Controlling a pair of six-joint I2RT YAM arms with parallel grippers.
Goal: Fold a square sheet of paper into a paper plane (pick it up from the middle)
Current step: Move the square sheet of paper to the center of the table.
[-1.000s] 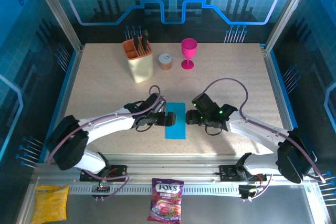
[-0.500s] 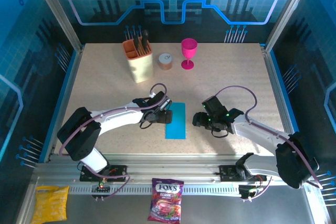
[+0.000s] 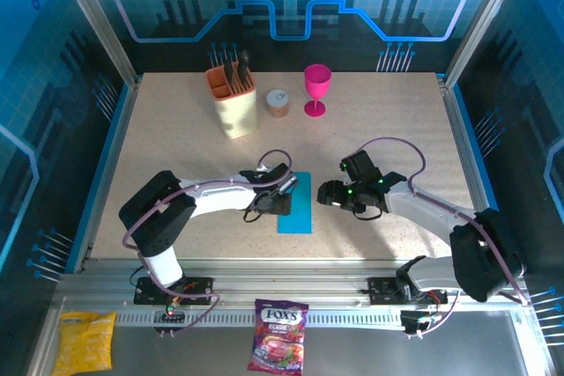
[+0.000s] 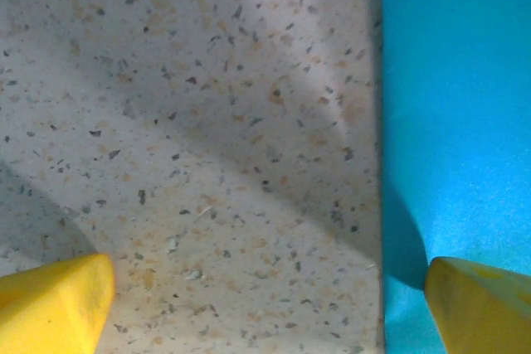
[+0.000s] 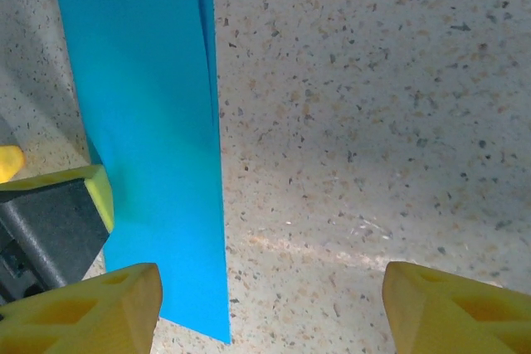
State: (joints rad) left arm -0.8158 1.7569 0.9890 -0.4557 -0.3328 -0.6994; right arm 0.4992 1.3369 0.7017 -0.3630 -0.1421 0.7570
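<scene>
Centre fold looks done, square sheet of paper (image 3: 298,210) doubled. Left gripper (image 3: 282,194) released astride left edge; right gripper (image 3: 326,195) released. Next: corner pinch.

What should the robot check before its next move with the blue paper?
1. Left claw open: ok.
2. Left claw straddles one edge of the blue paper, one finger over paper and one over the table: ok.
3. Right claw open and empty: ok.
4. Paper lying flat on the table: ok.
5. Folded layers lined up neatly: cannot tell.
6. Pink goblet well away from both arms: ok.
</scene>
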